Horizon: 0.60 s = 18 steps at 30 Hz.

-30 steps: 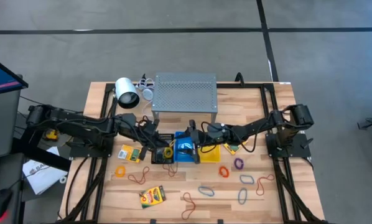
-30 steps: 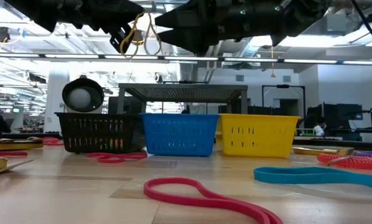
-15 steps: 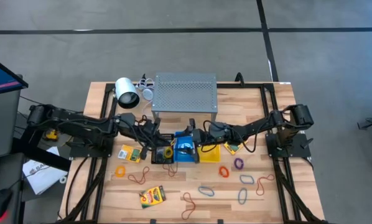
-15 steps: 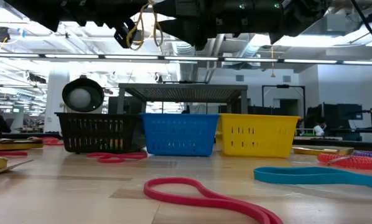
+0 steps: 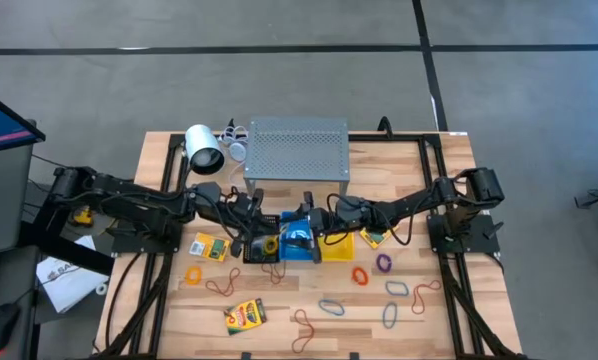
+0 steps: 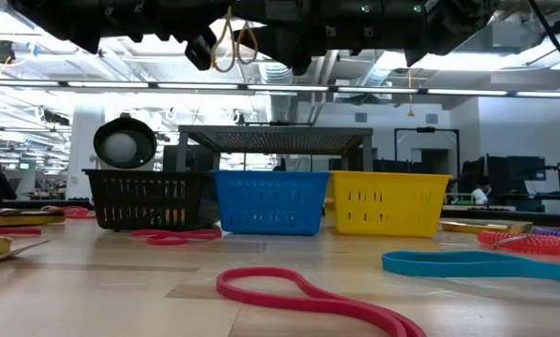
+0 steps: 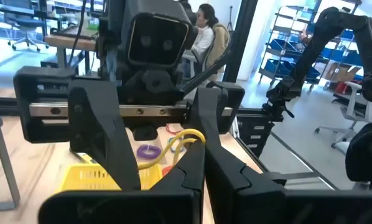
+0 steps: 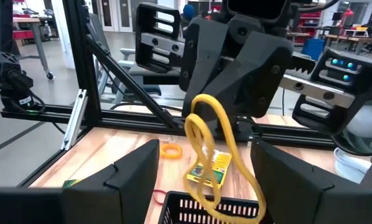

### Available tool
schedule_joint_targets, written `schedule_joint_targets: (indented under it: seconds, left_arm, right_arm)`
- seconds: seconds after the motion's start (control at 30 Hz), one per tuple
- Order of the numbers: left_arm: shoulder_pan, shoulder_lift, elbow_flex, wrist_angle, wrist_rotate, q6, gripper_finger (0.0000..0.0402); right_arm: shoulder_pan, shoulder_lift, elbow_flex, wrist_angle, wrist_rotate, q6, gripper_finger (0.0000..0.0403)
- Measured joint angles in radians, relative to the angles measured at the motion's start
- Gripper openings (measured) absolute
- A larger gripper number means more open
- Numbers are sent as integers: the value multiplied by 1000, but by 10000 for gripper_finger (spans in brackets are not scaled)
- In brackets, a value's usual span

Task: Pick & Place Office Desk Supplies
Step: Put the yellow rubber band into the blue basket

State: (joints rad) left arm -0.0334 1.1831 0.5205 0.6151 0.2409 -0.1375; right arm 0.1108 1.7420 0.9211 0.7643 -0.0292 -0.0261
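The left gripper (image 5: 267, 243) hangs above the black basket (image 6: 147, 199) with its fingers (image 7: 192, 171) clenched on a yellow rubber band (image 8: 208, 146), the loop dangling in the air over that basket (clear of its rim in the low view). At about three o'clock from it, the right gripper (image 5: 307, 222) hovers over the blue basket (image 6: 271, 201) with fingers (image 8: 136, 168) spread wide and grasping nothing; the yellow basket (image 6: 389, 202) stands just beside the blue one, and other bands and a crayon box (image 5: 244, 315) lie on the table (image 5: 449, 180) toward six o'clock
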Motion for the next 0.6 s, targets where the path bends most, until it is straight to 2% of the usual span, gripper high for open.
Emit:
schedule_joint_targets:
  seconds: [0.4,0.6]
  left_arm:
    - [0,0,3,-1,0,3,0]
    - [0,0,3,0,0,2,0]
  right_arm:
    - [-3,0,0,0,0,25,245]
    - [-3,0,0,0,0,26,202]
